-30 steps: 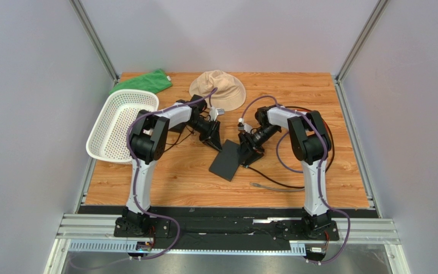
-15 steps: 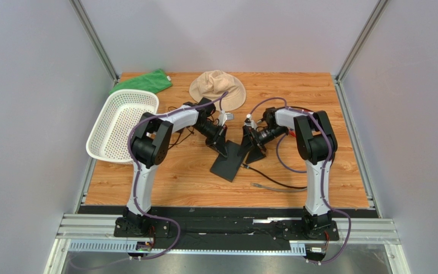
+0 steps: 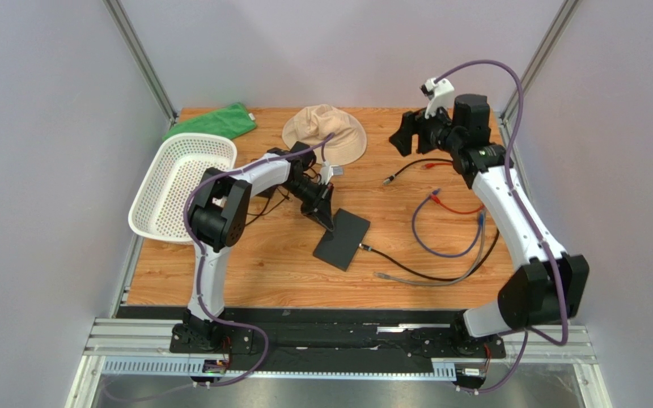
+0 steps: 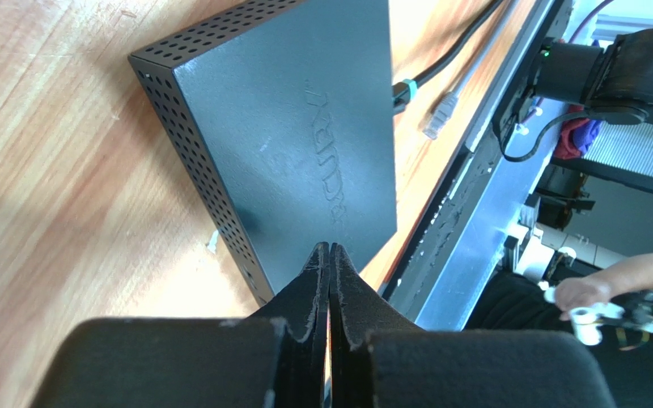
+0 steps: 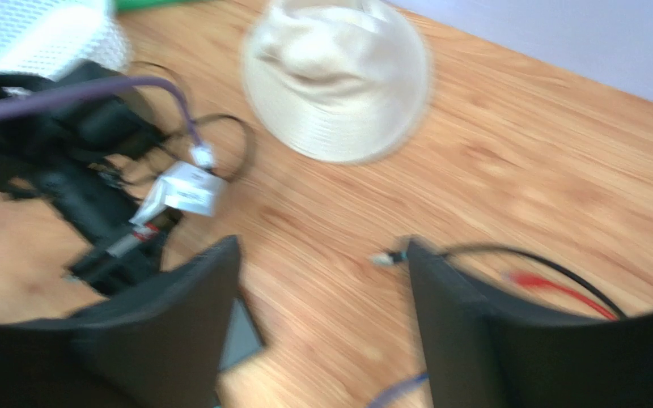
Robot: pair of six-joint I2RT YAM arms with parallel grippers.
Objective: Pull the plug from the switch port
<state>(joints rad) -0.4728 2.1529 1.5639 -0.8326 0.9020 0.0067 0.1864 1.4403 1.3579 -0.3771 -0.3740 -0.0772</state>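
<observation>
While the left gripper (image 3: 325, 211) stays at the far corner of the switch (image 3: 344, 242), the top view shows the right gripper (image 3: 403, 133) gone from the switch's right edge, where it stood half a second ago. It is now raised high over the back right of the table (image 3: 245, 272). The plug (image 3: 387, 180) on its black cable now lies free on the wood near the tan hat (image 3: 326, 132), well apart from the switch. The switch itself lies flat mid-table where it lay before. A second black cable (image 3: 377, 253) meets its right edge, and the left arm's jaws can't be judged from this height. From the left wrist, the left gripper (image 4: 330, 255) is pressed fully shut with nothing between its tips, which sit at the near edge of the switch (image 4: 304, 144); whether they touch it cannot be told. At the switch's far edge the second black cable (image 4: 441, 64) ends against the case, and a loose grey plug (image 4: 439, 109) lies beside it. The right wrist picture is smeared by motion. It shows the right gripper (image 5: 323, 251) spread wide and empty above the table, the plug (image 5: 385, 257) lying between its fingers far below, the hat (image 5: 338, 76), a white basket (image 5: 40, 34) cut off at the corner, and a red cable (image 5: 551, 285) half hidden behind one finger.
</observation>
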